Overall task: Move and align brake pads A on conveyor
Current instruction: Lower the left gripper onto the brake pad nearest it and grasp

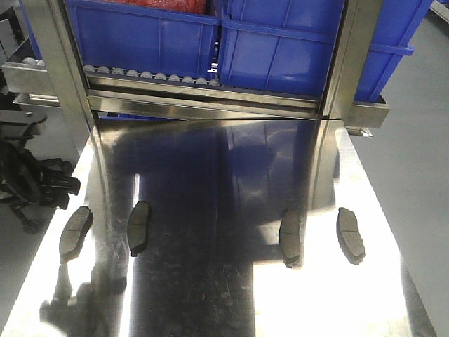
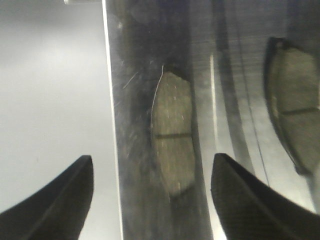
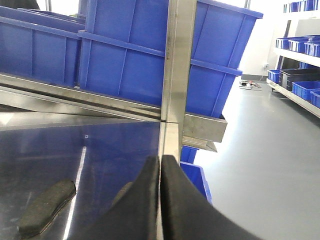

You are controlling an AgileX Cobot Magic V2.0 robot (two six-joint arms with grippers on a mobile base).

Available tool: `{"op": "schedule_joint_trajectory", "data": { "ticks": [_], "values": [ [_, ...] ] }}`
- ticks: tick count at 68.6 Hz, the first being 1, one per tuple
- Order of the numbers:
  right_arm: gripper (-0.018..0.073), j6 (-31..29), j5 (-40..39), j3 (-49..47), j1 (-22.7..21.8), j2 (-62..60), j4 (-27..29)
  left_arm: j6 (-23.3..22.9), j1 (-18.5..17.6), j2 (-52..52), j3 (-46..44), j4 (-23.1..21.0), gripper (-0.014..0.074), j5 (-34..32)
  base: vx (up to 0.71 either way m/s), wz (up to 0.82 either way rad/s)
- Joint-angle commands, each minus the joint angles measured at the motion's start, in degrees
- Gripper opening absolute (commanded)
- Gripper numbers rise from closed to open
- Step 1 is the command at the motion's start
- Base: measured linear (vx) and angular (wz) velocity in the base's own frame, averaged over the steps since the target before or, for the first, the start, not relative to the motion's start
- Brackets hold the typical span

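Four brake pads A (image 1: 139,227) lie flat in a loose row on the shiny steel tabletop (image 1: 210,302), two nearer each side, in front of blue bins (image 1: 280,42) on a roller rack (image 1: 140,74). The left gripper (image 2: 152,160) hangs over the leftmost pad (image 2: 172,145), its fingers (image 2: 65,200) spread wide apart. The right gripper (image 3: 161,161) has its fingers pressed together on nothing.

Bare tabletop (image 1: 210,281) lies open between the middle pads (image 1: 139,227); bins (image 1: 280,42) and posts (image 1: 63,70) wall off the frame's top, seemingly overhanging it.
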Motion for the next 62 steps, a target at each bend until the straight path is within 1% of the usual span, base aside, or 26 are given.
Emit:
{"op": "schedule_joint_trajectory", "data": {
  "ticks": [1,6,14,18,25,45,54,62],
  "values": [
    [-0.001,-0.3,-4.4,0.2,-0.2,-0.5,-0.2,-0.7,-0.3,1.8,-3.7,-1.6,0.0492,-0.2,0.0,0.0],
    [-0.001,-0.3,-4.4,0.2,-0.2,-0.5,-0.2,-0.7,-0.8,4.0,-4.7,-2.2,0.0492,0.1,0.0,0.0],
    [-0.001,-0.3,-4.4,0.2,-0.2,-0.5,-0.2,-0.7,-2.6,6.5,-4.9,-0.9,0.0492,-0.6,0.0,0.0],
    [-0.001,-0.3,-4.4,0.2,-0.2,-0.5,-0.2,-0.9,-3.0,7.7,-4.9,-1.0,0.0492,-0.9,0.0,0.0],
    [-0.001,-0.3,-4.4,0.2,-0.2,-0.5,-0.2,-0.8,-3.1,9.6,-5.0,-2.1,0.0492,-1.0,0.0,0.0],
    [-0.001,-0.3,-4.4,0.2,-0.2,-0.5,-0.2,-0.9,-3.1,12.5,-5.0,-2.0,0.0492,0.3,0.0,0.0],
    [-0.001,-0.3,-4.4,0.2,-0.2,-0.5,-0.2,-0.9,-3.0,13.4,-5.0,-2.0,0.0465,0.3,0.0,0.0],
    [-0.001,-0.3,-4.4,0.2,-0.2,-0.5,-0.2,-0.9,-3.0,14.2,-5.0,-2.0,0.0402,0.0,0.0,0.0]
  ]
}}
